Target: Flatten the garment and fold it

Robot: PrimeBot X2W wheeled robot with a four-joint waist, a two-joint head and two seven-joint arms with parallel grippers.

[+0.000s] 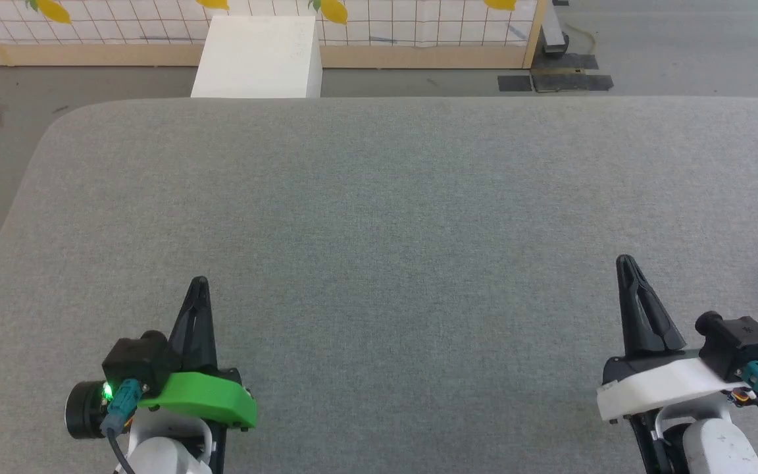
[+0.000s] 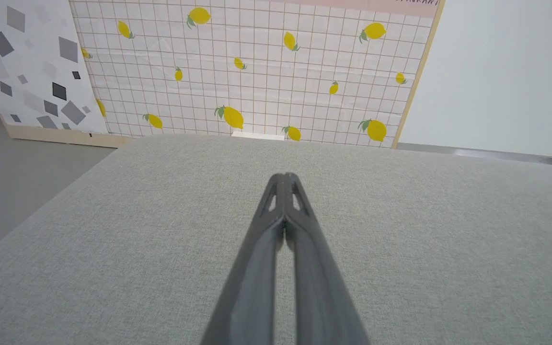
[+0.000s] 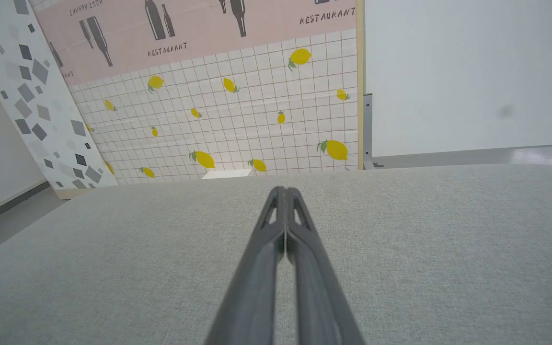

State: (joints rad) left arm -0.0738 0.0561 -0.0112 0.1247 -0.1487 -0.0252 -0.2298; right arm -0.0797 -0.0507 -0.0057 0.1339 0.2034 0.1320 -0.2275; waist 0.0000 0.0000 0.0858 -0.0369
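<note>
Left end effector [image 1: 199, 282] and right end effector [image 1: 624, 261] are hovering closed, empty, along the near edge of the grey tabletop [image 1: 379, 217]; a lemon-print panel [image 1: 418, 26] is standing beyond.

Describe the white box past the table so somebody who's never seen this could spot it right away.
Start at the big grey table and look past its far edge, left of the middle. There, in front of the lemon-print panel, stands the box. It is plain white and blocky, unlike the patterned panel behind it and the flat dark mats off to its right.
</note>
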